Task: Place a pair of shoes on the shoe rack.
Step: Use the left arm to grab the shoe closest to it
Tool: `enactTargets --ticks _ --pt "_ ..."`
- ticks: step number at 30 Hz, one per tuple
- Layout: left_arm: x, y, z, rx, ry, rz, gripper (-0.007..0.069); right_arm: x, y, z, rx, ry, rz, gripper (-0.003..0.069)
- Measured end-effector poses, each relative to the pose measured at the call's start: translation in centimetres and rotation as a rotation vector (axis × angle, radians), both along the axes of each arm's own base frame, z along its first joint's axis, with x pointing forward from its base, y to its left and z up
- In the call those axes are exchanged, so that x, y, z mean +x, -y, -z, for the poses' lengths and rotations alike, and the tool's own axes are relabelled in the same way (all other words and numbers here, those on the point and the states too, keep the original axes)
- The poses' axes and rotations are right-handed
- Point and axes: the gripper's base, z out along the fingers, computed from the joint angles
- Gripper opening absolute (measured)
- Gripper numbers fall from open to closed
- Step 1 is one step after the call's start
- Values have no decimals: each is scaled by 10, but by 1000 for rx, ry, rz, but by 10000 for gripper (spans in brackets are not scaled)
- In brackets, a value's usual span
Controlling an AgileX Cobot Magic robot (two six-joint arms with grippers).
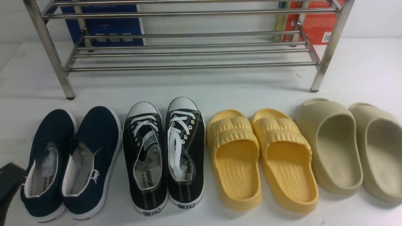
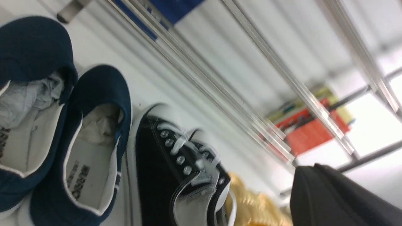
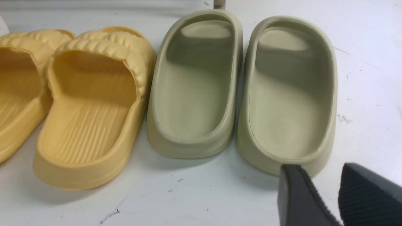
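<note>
The pair of shoes (image 1: 94, 135) is sitting on the tabletop (image 1: 220, 88) before the shoe rack (image 1: 188, 66), crumpled paper stuffing each. The left pincer (image 1: 9, 180) is hovering by the heels, nearly shut. The right pincer (image 3: 323, 171) is gaping apart near the beige slippers (image 3: 194, 94). "RRIOR" is showing inside the black sneakers (image 1: 194, 147).

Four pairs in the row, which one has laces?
The black sneakers, second pair from the robot's left, between the navy slip-ons and the yellow slides. Only they have white laces and eyelets; the beige slides are lace-free too.
</note>
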Motion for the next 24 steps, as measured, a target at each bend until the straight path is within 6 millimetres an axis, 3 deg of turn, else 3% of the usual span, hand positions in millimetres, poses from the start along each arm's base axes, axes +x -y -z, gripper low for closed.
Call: enactTargets --ticks 4,5,7,10,11,12,16,24 --pt "26 3 -31 218 -270 131 -13 0 0 0 0 0 0 239" --pt "28 3 -32 227 -285 135 -13 0 0 0 0 0 0 239" --pt "57 -2 -39 342 -499 189 -13 0 0 0 0 0 0 239" --pt "93 -11 -40 430 -670 208 -13 0 0 0 0 0 0 239" --pt "93 -11 -39 434 -670 207 -13 0 0 0 0 0 0 239" --pt "111 -14 -33 452 -742 217 -13 0 0 0 0 0 0 239" --pt "146 -19 -7 466 -876 240 -13 0 0 0 0 0 0 239" --pt "179 -29 27 579 -958 231 -7 0 0 0 0 0 0 239"
